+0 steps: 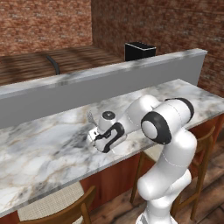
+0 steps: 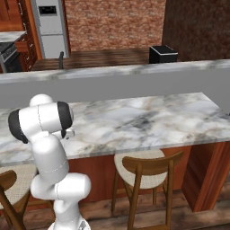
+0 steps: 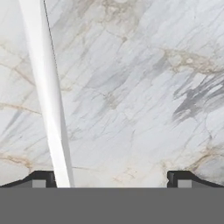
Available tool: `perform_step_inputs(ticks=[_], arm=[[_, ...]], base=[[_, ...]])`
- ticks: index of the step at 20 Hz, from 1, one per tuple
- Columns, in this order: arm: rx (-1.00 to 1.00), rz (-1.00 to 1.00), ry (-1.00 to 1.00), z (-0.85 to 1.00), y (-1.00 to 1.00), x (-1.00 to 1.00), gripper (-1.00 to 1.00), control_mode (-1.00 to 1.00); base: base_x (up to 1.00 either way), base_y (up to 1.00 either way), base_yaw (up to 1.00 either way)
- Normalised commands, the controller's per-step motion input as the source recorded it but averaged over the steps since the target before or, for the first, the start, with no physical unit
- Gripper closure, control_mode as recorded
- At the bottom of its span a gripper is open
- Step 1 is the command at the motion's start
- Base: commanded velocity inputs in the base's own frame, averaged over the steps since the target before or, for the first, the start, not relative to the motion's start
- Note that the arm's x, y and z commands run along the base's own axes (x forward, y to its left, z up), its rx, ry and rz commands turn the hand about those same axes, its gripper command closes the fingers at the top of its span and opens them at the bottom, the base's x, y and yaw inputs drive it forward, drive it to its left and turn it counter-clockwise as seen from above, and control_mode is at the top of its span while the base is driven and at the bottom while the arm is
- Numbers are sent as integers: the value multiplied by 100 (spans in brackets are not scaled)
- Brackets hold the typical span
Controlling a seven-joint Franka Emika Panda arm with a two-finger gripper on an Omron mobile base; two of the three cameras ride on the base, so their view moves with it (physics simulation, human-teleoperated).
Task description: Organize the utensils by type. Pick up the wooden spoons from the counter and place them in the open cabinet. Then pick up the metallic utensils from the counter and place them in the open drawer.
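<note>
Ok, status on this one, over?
Pincer open, holding nothing. Low over marble counter. Pale strip by one tip, unidentified.

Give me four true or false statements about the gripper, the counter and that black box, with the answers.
1. The gripper is open. True.
2. The gripper grips a wooden spoon. False: its jaws stand wide apart and grip nothing.
3. The gripper hangs over the counter. True.
4. The black box sits on the marble in front of the ledge. False: it stands behind the ledge.
</note>
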Motion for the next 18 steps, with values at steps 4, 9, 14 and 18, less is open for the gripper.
perform_step_inputs(ticks=[4, 9, 14, 18], arm=[[0, 0, 0, -50, 0, 23, -100, -100], [0, 0, 0, -52, 0, 21, -100, -100], [0, 0, 0, -52, 0, 10, 100, -100], [0, -1, 0, -76, -9, -1, 100, -100]], base=[[0, 0, 0], [0, 0, 0], [0, 0, 0], [0, 0, 0]])
